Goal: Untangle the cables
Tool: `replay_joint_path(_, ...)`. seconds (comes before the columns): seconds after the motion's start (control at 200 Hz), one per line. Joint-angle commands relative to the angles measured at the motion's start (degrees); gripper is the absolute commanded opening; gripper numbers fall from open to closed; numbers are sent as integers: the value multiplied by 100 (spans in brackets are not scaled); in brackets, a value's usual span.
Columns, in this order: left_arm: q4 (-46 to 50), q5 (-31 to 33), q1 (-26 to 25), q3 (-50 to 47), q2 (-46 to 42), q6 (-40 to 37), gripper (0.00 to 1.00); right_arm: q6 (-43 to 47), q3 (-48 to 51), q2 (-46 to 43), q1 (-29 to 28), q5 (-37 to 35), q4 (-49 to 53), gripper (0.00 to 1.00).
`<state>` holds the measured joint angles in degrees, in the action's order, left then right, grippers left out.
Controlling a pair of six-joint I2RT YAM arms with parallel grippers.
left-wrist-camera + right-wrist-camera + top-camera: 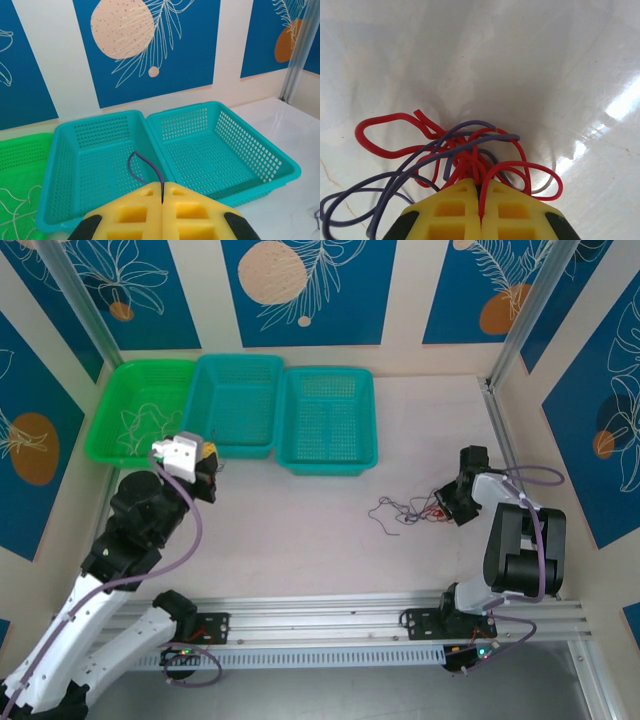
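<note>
Jaws shut on both: our right gripper (480, 186) anchors the tangled cables (467, 150); our left gripper (162, 191) holds 1 dark wire (134, 167) above the middle teal basket (60, 160), seemingly for sorting.

The left arm (140, 520) is built of white links and black joints; the right arm (520, 550) is mostly black with white links. A purple cable (200, 528) is run along each. The fingers (150, 202) are moulded in yellow, with square recesses and black bases.

Bright, even light; pics sharp w/ glare on table (624, 99).
</note>
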<state>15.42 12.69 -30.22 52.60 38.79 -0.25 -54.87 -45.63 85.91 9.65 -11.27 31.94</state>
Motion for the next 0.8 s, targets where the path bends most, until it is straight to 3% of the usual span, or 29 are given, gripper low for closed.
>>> replay_joint_path(0.0, -331, -204, 324, 456, 428, -286, 0, 201, 174, -219, -58, 300, 155, 0)
replay_joint_path(0.3, -1318, -1743, 2030, 1839, 2558, 199, 0, 315, 265, -1512, -547, 678, 470, 0)
replay_joint_path(0.595, -1855, -2775, 2533, 3399, 4753, 566, 0, 326, 284, -2817, -610, 751, 1051, 0)
replay_joint_path(0.735, -1847, -2759, 2628, 3817, 5503, 685, 0, 359, 165, -3177, -624, 921, 1332, 0)
replay_joint_path(0.795, -1781, -2719, 2644, 3920, 5710, 640, 25, 383, 100, -3317, -622, 1013, 1403, 0)
